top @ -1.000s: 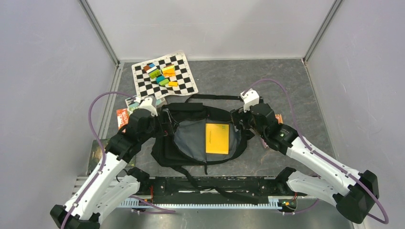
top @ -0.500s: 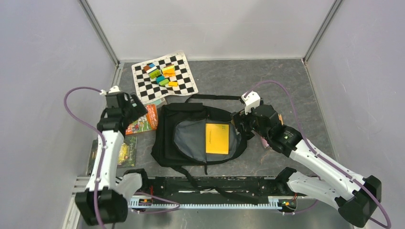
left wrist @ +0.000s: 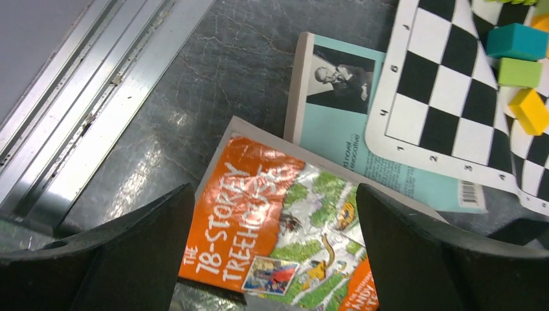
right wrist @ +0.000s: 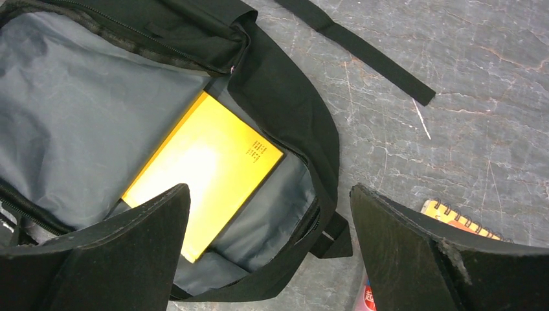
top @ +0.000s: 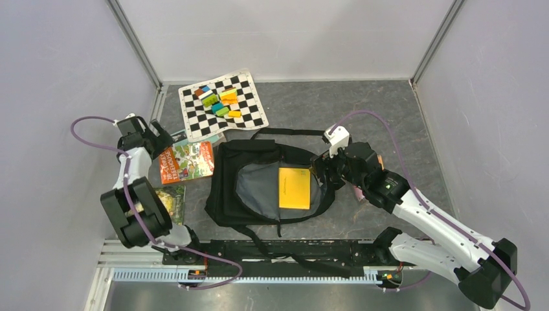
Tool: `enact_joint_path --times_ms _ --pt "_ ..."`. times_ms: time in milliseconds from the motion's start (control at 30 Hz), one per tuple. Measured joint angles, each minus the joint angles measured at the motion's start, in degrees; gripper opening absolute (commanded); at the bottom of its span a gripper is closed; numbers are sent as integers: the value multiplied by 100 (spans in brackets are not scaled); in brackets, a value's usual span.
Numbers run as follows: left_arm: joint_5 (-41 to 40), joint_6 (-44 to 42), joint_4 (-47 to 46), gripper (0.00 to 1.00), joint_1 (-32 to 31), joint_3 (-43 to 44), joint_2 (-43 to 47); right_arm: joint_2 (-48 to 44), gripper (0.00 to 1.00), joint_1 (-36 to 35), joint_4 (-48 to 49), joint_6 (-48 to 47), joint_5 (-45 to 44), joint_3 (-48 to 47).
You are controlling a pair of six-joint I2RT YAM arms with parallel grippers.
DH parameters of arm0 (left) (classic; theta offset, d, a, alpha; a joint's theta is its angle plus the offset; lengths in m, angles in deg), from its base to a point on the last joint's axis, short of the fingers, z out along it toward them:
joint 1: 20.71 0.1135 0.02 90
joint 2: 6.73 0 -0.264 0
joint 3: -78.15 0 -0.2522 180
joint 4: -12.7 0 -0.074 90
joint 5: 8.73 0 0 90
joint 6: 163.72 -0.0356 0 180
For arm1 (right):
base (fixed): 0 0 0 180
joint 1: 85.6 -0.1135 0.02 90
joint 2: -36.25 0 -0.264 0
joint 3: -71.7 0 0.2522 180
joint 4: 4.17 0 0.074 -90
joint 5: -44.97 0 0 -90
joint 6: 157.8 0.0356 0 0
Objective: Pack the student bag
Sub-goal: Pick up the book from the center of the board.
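The student bag (top: 223, 184) lies unzipped in the middle of the table, its grey lining (top: 256, 188) showing. A yellow book (top: 294, 188) lies inside on the right. My right gripper (top: 324, 167) hovers open over the bag's right rim (right wrist: 285, 97), with the yellow book (right wrist: 201, 168) below and nothing between the fingers. Left of the bag, my left gripper (top: 154, 139) hangs open and empty above an orange "Treehouse" book (top: 188, 161). The left wrist view shows that book (left wrist: 259, 214) under my left gripper (left wrist: 272, 194), overlapping a teal book (left wrist: 336, 110).
A chessboard mat (top: 223, 100) with several coloured blocks (top: 220, 102) lies at the back, its corner over the teal book. A green book (top: 171, 202) sits near the left rail. An orange spiral notebook (right wrist: 453, 217) lies right of the bag. A loose black strap (right wrist: 362, 52) trails behind it.
My left arm has swung away from the bag's left edge, out to the left and over the orange book, uncovering it. The right gripper has hardly moved. Both stay open.
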Motion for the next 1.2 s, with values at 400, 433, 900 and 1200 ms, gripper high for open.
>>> enact_joint_path --times_ms 400,433,900,1200 --pt "407 -282 -538 100 188 160 -1309 -26 98 0 -7 -35 229 13" --pt "479 -286 -557 99 197 181 -1377 -31 98 0 -2 -31 236 22" --pt "855 -358 -278 11 258 673 -1880 -107 98 0 0 57 264 57" --pt "466 -439 184 2 0 688 -1460 -162 98 0 -2 160 260 57"
